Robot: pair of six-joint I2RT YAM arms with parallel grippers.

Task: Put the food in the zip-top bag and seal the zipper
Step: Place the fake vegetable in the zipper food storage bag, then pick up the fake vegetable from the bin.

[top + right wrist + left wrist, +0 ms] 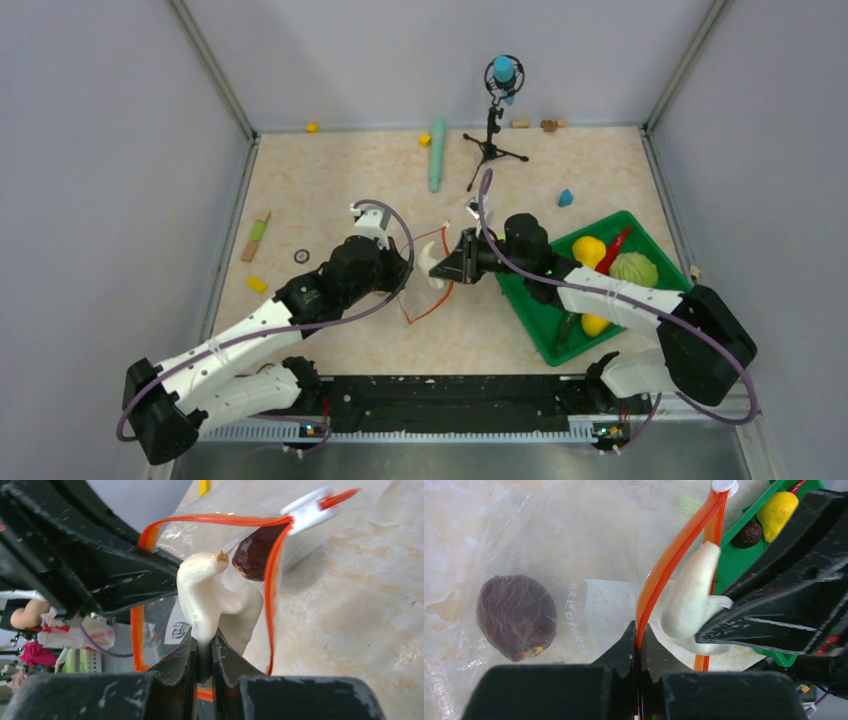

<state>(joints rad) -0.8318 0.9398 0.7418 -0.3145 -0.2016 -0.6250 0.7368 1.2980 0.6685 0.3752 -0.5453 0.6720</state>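
L gripper [640,630] clamped on zipper [664,565], zip-top bag [574,530] mouth open | R gripper [202,640] pinched white garlic bulb [210,595] at mouth, not in | dark red round piece [516,617] bagged | yellow pc [588,250], red chili [617,245], green leafy ball [634,270] in green tray [540,330], to go | seal not done

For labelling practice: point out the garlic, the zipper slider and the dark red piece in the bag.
garlic [206,596], right wrist view, middle
zipper slider [310,511], right wrist view, white body
dark red piece [516,617], left wrist view, centre

Table [330,170] bears zip-top bag [524,540], green tray [535,320]; teal stick [437,155] farther back.
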